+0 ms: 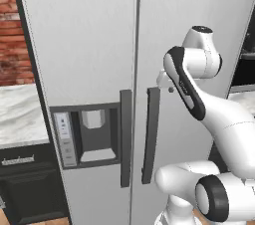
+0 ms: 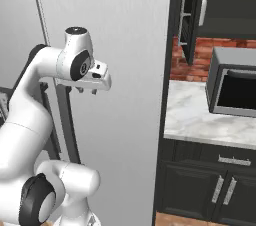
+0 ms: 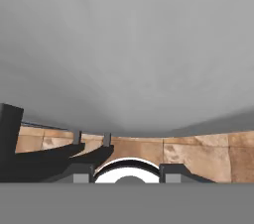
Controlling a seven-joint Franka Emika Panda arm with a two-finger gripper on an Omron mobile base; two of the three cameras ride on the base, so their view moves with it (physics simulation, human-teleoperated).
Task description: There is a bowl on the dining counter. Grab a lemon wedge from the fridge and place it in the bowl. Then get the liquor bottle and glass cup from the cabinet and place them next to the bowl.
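A grey two-door fridge (image 1: 89, 45) stands shut in front of me. Its right door's dark vertical handle (image 1: 151, 134) hangs just below and left of my gripper (image 2: 87, 90). The gripper points down, close to the right door's face by the handle's (image 2: 67, 125) top end. Its short fingers (image 2: 93, 91) stand apart with nothing between them. In the hand view the gripper (image 3: 126, 172) looks down along the door's grey face to the floor. The bowl, lemon wedge, liquor bottle and glass cup are out of view.
The left door carries a water dispenser (image 1: 92, 137) and its own handle (image 1: 126, 137). A marble counter (image 2: 200, 115) with a microwave (image 2: 235, 90) lies to the fridge's right, under a dark upper cabinet (image 2: 190, 15). Another counter (image 1: 17, 114) lies to the left.
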